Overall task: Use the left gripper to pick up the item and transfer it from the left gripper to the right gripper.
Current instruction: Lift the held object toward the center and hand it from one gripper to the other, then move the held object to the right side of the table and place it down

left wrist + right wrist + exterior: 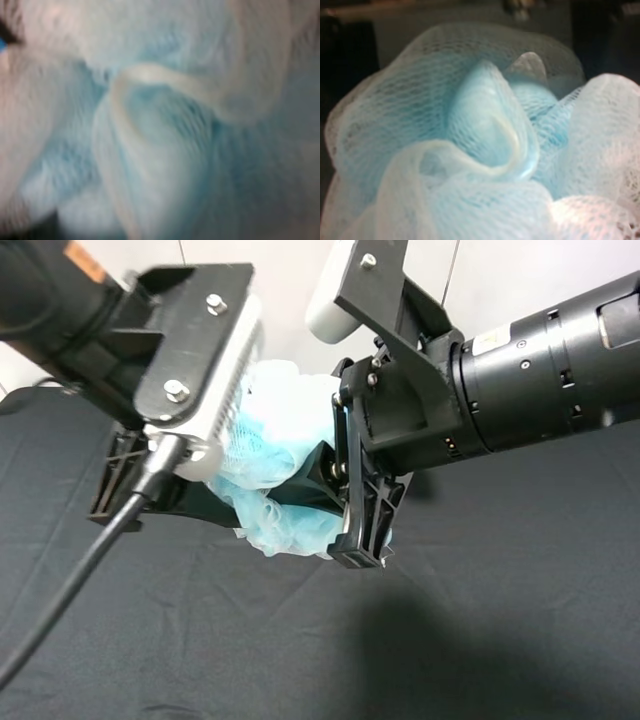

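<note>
- The left end effector [190, 502] reaches in from the left of the exterior view. Its black fingers run beneath the item [272, 455], but the jaws are hidden by mesh and by the arm's own plate, so it cannot be told whether they are clamped.
- The right end effector [360, 530] comes in from the right. Its black linkage fingers [365, 510] touch the item's lower right edge, and whether they grip it cannot be told.
- The item is a fluffy light-blue mesh pouf, held in the air between the two end effectors and clear of the counter [480, 640].
- It fills the left wrist view as a blurred blue-white mass [160, 150]. The right wrist view shows its netted folds close up [485, 130].
- An orange sticker [85, 260] sits on the left arm, and a white label [490, 340] sits on the right arm. No writing on either is legible.
- Counted: two arms, one pouf, one thick black cable [90, 550] trailing from the left arm, and two bolts on the left arm's plate [200, 345].
- A white rounded cap [333, 300] sits above the right end effector.
- The counter is covered in wrinkled black cloth, and a soft shadow lies on it below the right arm.
- A pale wall [290, 300] stands behind the arms.
</note>
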You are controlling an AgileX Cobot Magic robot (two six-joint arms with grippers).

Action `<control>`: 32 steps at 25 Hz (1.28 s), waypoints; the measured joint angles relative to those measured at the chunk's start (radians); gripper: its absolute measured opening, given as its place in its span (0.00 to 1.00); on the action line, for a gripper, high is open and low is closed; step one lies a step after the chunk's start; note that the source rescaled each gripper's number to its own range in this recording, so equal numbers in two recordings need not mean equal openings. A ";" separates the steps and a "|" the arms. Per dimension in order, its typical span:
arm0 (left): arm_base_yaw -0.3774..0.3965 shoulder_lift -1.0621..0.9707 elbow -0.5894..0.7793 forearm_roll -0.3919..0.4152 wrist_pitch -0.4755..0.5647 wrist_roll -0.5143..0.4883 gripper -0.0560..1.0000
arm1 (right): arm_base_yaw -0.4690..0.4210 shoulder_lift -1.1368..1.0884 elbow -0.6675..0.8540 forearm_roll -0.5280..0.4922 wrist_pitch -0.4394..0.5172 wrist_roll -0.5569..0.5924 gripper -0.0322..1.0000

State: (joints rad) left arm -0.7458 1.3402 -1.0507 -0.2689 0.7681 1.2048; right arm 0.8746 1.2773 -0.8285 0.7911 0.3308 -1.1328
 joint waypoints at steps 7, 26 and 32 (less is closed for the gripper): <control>0.000 -0.074 0.000 0.123 0.095 -0.159 0.78 | 0.000 0.001 0.000 0.000 -0.010 0.000 0.10; 0.000 -0.335 0.000 0.285 0.335 -0.599 0.78 | 0.000 0.001 0.000 0.000 -0.018 0.000 0.09; 0.000 -0.405 0.000 0.311 0.396 -0.778 0.78 | 0.000 0.001 0.000 0.000 -0.020 0.007 0.09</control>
State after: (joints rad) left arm -0.7458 0.9348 -1.0506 0.0417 1.1645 0.4272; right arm 0.8746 1.2781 -0.8285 0.7911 0.3111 -1.1260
